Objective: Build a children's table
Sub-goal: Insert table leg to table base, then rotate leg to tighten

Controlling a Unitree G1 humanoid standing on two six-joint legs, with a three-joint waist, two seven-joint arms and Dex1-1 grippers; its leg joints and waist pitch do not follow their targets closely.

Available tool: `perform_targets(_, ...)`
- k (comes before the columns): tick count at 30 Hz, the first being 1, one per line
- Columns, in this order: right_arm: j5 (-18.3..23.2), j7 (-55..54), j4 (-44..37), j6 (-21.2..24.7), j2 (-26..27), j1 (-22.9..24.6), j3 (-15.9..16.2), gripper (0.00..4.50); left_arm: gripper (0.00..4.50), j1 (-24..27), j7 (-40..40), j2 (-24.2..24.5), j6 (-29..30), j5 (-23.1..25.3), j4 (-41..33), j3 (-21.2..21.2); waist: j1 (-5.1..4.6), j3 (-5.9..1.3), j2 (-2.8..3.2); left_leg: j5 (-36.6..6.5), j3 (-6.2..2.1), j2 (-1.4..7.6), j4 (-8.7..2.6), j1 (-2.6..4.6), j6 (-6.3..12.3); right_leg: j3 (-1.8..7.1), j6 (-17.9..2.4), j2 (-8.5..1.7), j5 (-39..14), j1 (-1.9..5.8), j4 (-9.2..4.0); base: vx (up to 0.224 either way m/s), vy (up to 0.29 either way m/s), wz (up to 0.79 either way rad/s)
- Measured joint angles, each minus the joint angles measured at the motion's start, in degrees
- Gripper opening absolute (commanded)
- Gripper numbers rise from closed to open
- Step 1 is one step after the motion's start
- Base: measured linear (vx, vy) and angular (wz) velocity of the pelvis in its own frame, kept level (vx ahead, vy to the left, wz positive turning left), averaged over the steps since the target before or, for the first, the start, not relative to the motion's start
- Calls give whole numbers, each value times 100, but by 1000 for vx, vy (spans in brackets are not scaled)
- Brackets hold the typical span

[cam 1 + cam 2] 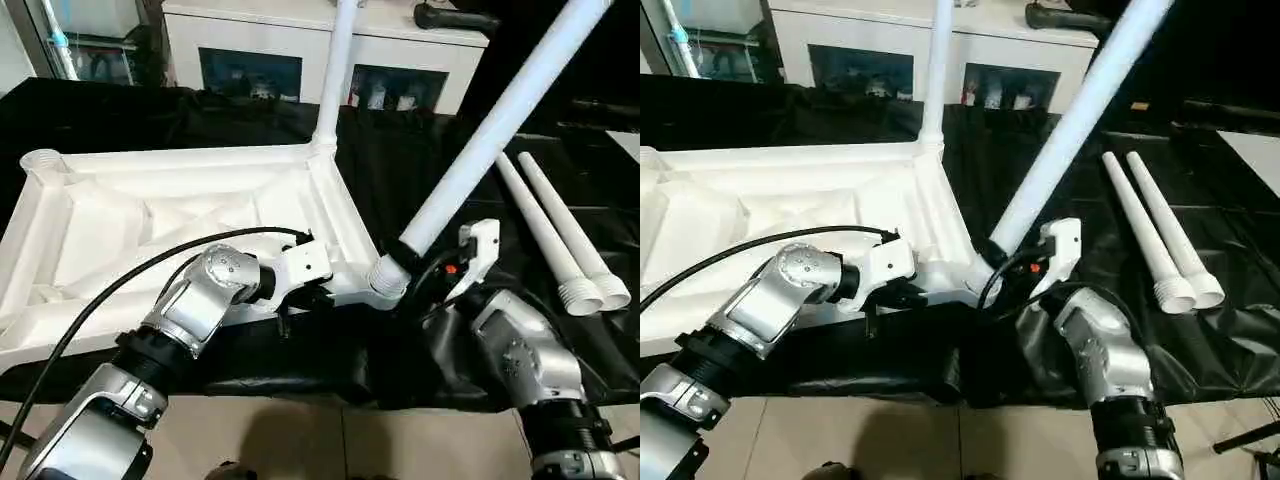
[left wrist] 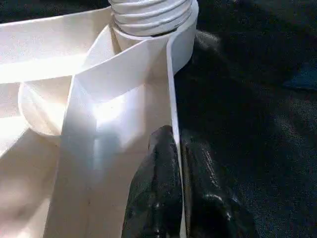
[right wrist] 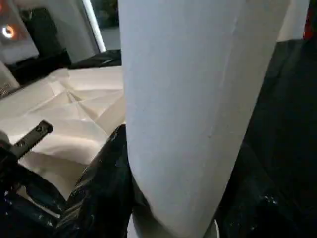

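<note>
1. Lying underside up on the black cloth [image 1: 400, 170], your tabletop [image 1: 180, 215] has one leg [image 1: 338, 70] upright in its far corner.
2. Your left gripper [image 2: 177, 163] pinches the tabletop's near rim.
3. Your right gripper [image 3: 173, 198] clasps a tilted leg [image 1: 490, 135] at the near corner socket [image 1: 388, 280].
4. Two legs [image 1: 560, 235] lie beside.

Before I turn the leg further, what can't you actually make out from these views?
- How deep the leaning leg sits in its corner socket: in the left wrist view the threads run off the top edge.
- That leg's far end: cut off by the top edge in both eye views.
- The right tool's grip: the leg hides one finger in the right wrist view.
- The tabletop's near left corner: outside both eye views.
</note>
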Motion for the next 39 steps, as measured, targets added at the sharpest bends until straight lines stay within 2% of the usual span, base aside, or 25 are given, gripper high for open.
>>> perform_targets(6, -286, 46, -96, -229, -235, 18, 298, 186, 0, -2, 7, -6, 0, 13, 7, 0, -11, 0, -1, 0, 0, -2, -1, 0, 0, 1, 1, 0, -1, 4, -10, 0, 0, 0)
perform_targets(13, -628, 297, -117, -79, -564, -159, 660, 186, 0, -3, 9, -7, 0, 25, 25, 0, -31, -9, -15, 0, 0, -2, -4, 1, 0, 1, 5, 0, -3, 4, -18, 0, 0, 0)
perform_targets(20, -633, 538, 98, 589, -690, -587, 716, 186, 0, -12, 17, -3, -1, 40, 96, 27, -97, -15, -26, -1, -4, -2, -8, 10, 0, -5, 7, 0, -4, -3, -48, 0, 0, 0)
perform_targets(23, -638, 636, 197, 728, -765, -719, 770, 185, 0, -16, 25, -8, -1, 68, 120, 37, -109, -18, -30, -1, -8, -2, -17, 14, 0, -16, 7, 1, -5, 7, -88, 0, 0, 0)
perform_targets(29, -665, 603, 192, 666, -766, -672, 787, 185, 0, -15, 25, -14, 0, 110, 123, 32, -109, -34, -55, -1, -9, -7, -21, 17, 0, -12, 7, 0, -5, 15, -105, 0, 0, 0)
perform_targets(39, -678, 216, 93, 449, -541, -471, 741, 185, 0, 27, 68, -6, 0, 111, 121, 51, -124, -35, -54, -2, -13, -6, -23, 56, -1, -16, 28, 0, -19, 38, -107, 0, 0, 0)
